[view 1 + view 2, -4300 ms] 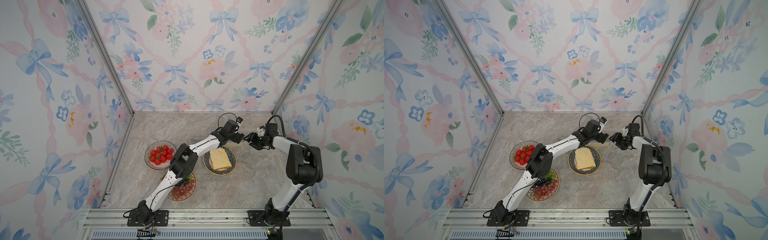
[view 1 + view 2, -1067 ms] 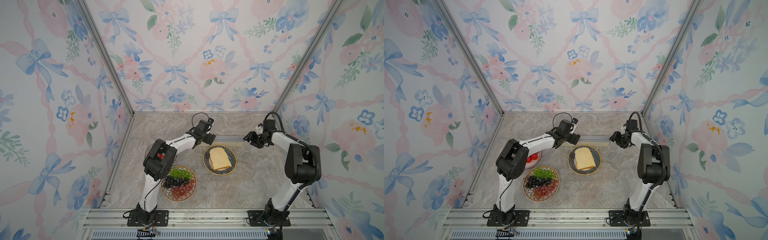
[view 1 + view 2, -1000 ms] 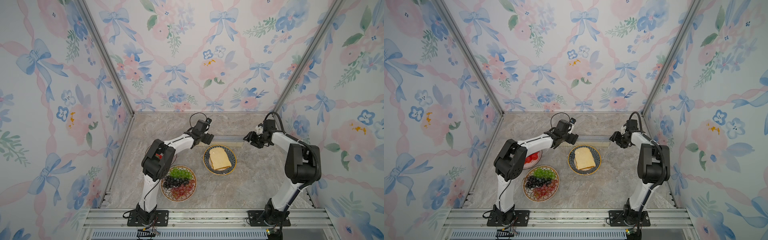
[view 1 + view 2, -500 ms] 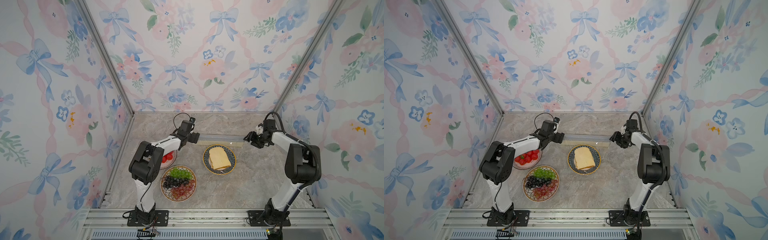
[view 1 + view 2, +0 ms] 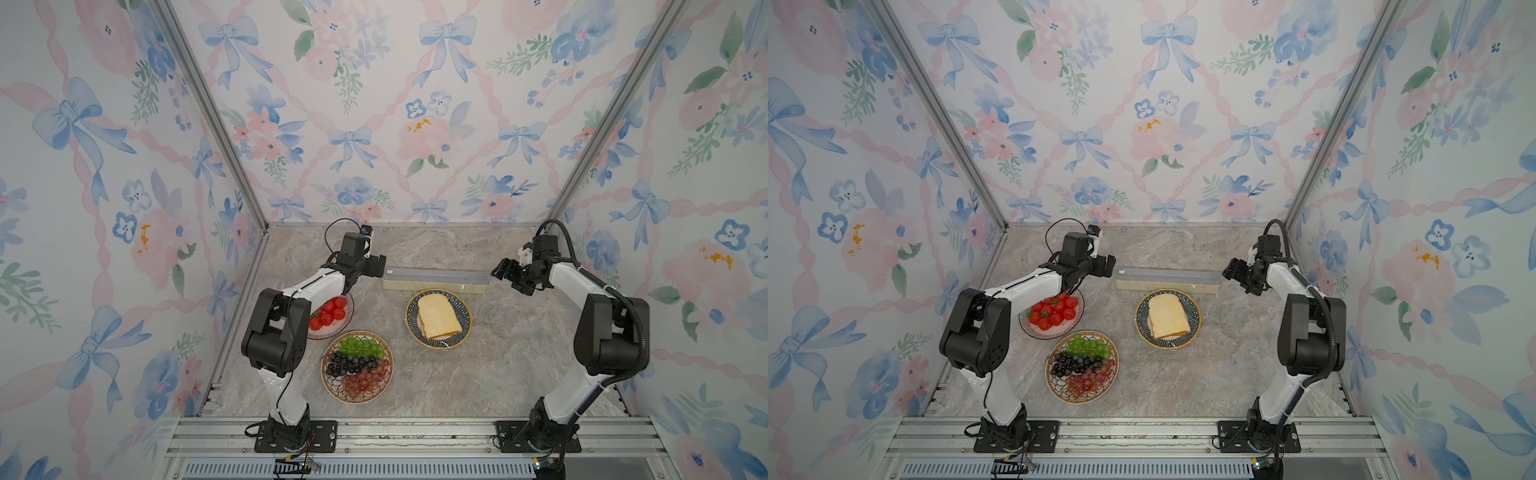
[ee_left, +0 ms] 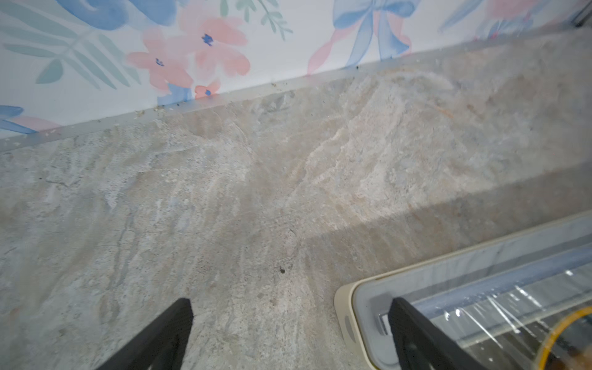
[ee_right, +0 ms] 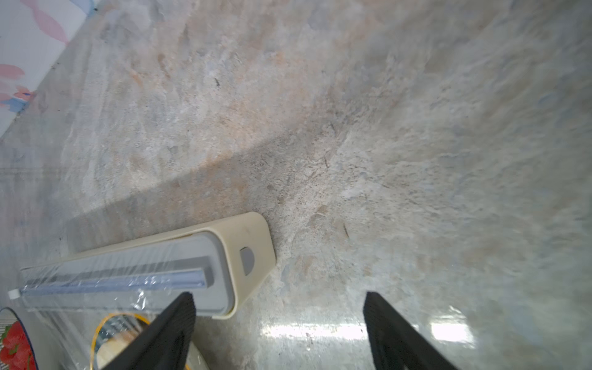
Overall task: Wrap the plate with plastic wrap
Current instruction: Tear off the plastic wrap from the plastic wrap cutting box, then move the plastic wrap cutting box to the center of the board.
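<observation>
The blue-patterned plate [image 5: 410, 322] [image 5: 1140, 323] holding sliced bread sits mid-table in both top views. Just behind it lies the long cream box [image 5: 435, 281] [image 5: 1167, 279] with its grey lid. Clear plastic wrap [image 7: 80, 317] [image 6: 499, 307] runs from the box down over the plate's yellow rim [image 7: 105, 320]. My left gripper [image 5: 378, 266] [image 6: 290, 302] is open at the box's left end, one finger [image 6: 413, 333] over the lid's corner. My right gripper [image 5: 506, 272] [image 7: 278, 295] is open just off the box's right end, holding nothing.
A plate of strawberries [image 5: 332, 311] lies partly under my left forearm. In front of it is a plate of grapes [image 5: 356, 365]. The flowered back wall [image 6: 192, 48] stands close behind the box, and the side walls hem in both arms.
My left gripper has travelled left along the box, from near its right end to the left end. My right gripper has opened wider and sits slightly off the box's right end.
</observation>
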